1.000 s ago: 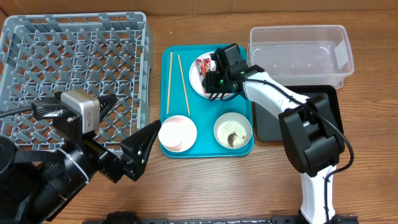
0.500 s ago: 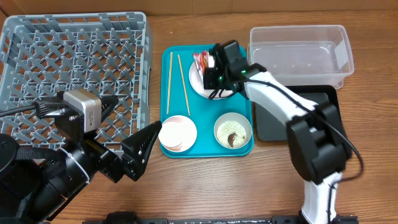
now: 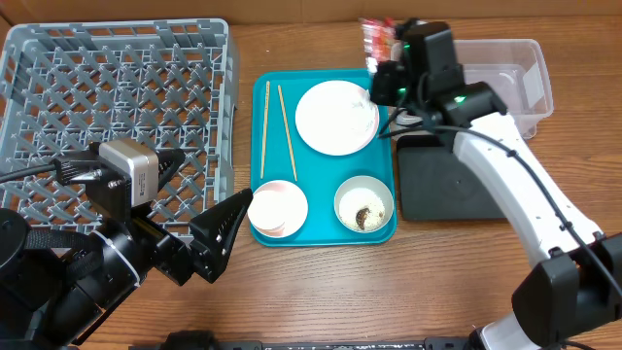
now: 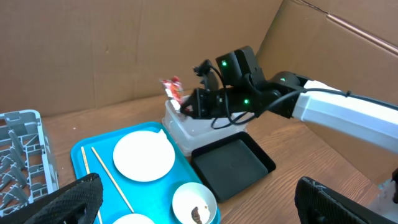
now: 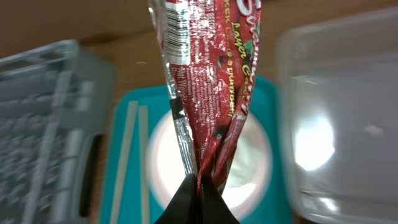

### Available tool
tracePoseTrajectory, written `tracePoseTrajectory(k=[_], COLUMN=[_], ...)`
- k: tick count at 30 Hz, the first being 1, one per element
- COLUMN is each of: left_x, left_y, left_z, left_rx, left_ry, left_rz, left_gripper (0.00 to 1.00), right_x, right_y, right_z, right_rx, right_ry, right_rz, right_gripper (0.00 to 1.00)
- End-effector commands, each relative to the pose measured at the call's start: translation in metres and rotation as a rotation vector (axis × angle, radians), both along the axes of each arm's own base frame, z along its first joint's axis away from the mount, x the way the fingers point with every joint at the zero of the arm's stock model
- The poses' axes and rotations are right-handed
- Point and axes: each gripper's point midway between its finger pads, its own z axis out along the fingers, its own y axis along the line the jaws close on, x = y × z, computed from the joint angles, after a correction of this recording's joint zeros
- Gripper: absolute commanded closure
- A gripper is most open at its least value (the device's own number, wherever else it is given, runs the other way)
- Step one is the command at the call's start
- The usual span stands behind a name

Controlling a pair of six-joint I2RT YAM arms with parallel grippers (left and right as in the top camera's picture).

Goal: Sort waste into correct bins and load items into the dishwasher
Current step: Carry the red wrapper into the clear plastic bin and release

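Note:
My right gripper (image 3: 387,60) is shut on the red snack wrapper (image 3: 374,37) and holds it in the air between the teal tray (image 3: 321,216) and the clear tub (image 3: 491,66); the wrapper fills the right wrist view (image 5: 211,74). The round white plate (image 3: 336,117), now bare but for a tissue at its right edge (image 3: 367,101), lies on the tray with the chopsticks (image 3: 276,126), a pinkish dish (image 3: 277,207) and a bowl of rice grains and brown bits (image 3: 363,204). The black tray (image 3: 452,180) lies in front of the tub. My left gripper (image 3: 228,226) is open beside the dish. The grey rack (image 3: 107,97) stands at the left.
Cardboard walls (image 4: 124,43) close off the back of the table. The right arm (image 3: 505,175) reaches across over the black tray. Bare wood shows along the table's front (image 3: 389,292).
My right gripper has lifted the red wrapper off the plate and carried it up and to the right, toward the clear tub. The left arm has not moved.

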Motion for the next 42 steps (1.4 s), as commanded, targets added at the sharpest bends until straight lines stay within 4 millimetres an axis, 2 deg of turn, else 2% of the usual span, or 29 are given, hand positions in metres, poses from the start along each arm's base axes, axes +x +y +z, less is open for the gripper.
tracePoseTrajectory(k=[1,7,14,18,19,20,21,22,26,30,32,36,39,42], left_x=[-0.003,-0.003,-0.003,-0.003,-0.003,-0.003,-0.003,-0.003,-0.003,-0.003,-0.003,-0.003,-0.003,-0.003], left_y=[-0.002,-0.002,-0.002,-0.002,-0.002,-0.002,-0.002,-0.002,-0.002,-0.002,-0.002,-0.002,-0.002,-0.002], left_z=[0.005,0.004,0.005,0.005,0.005,0.005,0.004,0.005,0.005,0.005,0.005,0.005,0.005,0.005], left_rx=[0.011,0.011,0.011,0.011,0.011,0.011,0.011,0.011,0.011,0.011,0.011,0.011,0.011,0.011], left_ry=[-0.026,-0.025,-0.026,-0.026,-0.026,-0.026,-0.025,-0.026,-0.026,-0.026,-0.026,-0.026,-0.026,-0.026], left_rz=[-0.019,-0.019,-0.019,-0.019,-0.019,-0.019,-0.019,-0.019,-0.019,-0.019,-0.019,-0.019,-0.019,-0.019], left_gripper=[0.00,0.00,0.00,0.00,0.00,0.00,0.00,0.00,0.00,0.00,0.00,0.00,0.00,0.00], right_x=[0.015,0.024,0.015,0.025,0.026,0.026,0.025,0.023,0.003,-0.017,-0.020,-0.010,-0.001,0.011], right_y=[-0.044,-0.085,-0.085,-0.084,-0.083,-0.079,-0.073,-0.063,-0.005,0.029,0.036,0.030,0.036,0.043], right_z=[-0.014,-0.029,-0.036,-0.026,-0.023,-0.020,-0.017,-0.014,-0.005,-0.015,-0.026,-0.051,-0.073,-0.093], right_rx=[-0.039,-0.027,-0.035,-0.054,-0.054,-0.038,-0.011,0.025,0.152,0.022,-0.117,-0.380,-0.416,-0.416], right_ry=[0.032,0.073,0.119,0.057,0.048,0.045,0.045,0.049,0.062,0.053,0.030,-0.016,-0.022,-0.029], right_rz=[-0.179,-0.292,-0.286,-0.244,-0.232,-0.218,-0.192,-0.154,0.132,0.283,0.298,0.185,0.180,0.182], right_gripper=[0.96,0.96,0.95,0.71,0.62,0.51,0.50,0.50,0.50,0.50,0.48,0.44,0.37,0.34])
